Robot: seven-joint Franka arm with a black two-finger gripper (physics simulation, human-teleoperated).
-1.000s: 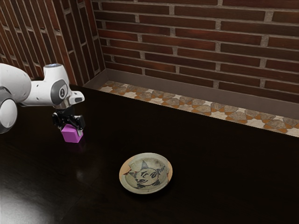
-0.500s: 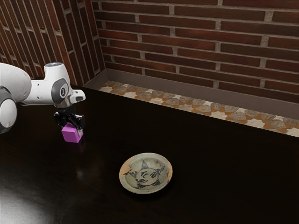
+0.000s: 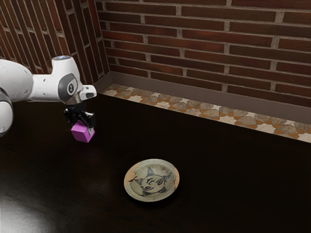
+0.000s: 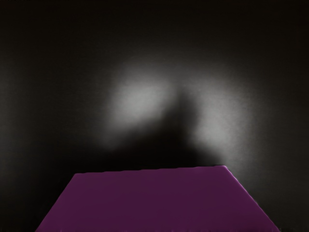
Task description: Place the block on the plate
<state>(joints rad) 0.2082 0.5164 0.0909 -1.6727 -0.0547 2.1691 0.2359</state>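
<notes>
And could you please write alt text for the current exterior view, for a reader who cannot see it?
A black two-finger gripper on a white robot arm holds a tilted magenta cube over a glossy dark table. Nearer the camera lies an empty, round, grey-green ceramic plate; brick walls stand behind.

The side-on exterior and close wrist views look down, sharing the block (image 3: 81,132) and, seemingly, table (image 3: 223,170).

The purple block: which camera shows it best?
The exterior view. There you can see several faces of the purple block and the black pincer holding it. The wrist view shows one big face up close, cut off at the lower edge.
</notes>
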